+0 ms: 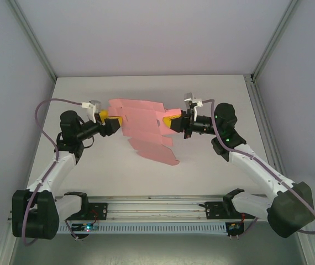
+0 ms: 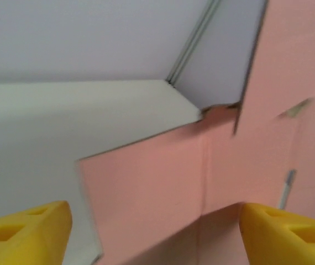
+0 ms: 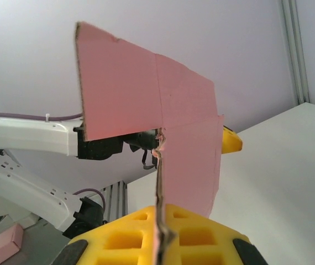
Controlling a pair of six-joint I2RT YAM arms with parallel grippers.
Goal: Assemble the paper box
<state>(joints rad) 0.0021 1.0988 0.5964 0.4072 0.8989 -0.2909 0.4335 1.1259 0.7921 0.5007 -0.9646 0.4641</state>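
Arms, left (image 1: 55, 168) and right (image 1: 260, 168), bend inward to paper box (image 1: 146, 132) above counter (image 1: 213, 94); wrist views show right gripper (image 3: 158, 218) pinching its edge, left gripper (image 2: 152, 221) spread.

The card sheet (image 1: 146, 130) stretches between your left gripper (image 1: 105, 115) and right gripper (image 1: 173, 122), blocking that gap. Beyond the sheet and nearer than it, the table (image 1: 146, 91) lies open.

In the left wrist view the pink die-cut card sheet (image 2: 163, 182) is blurred and runs off the right and bottom edges. The left yellow fingers (image 2: 25, 234) are cropped at the bottom. In the right wrist view the sheet's lower edge is hidden between the right yellow fingers (image 3: 141, 214), which are likewise cropped.
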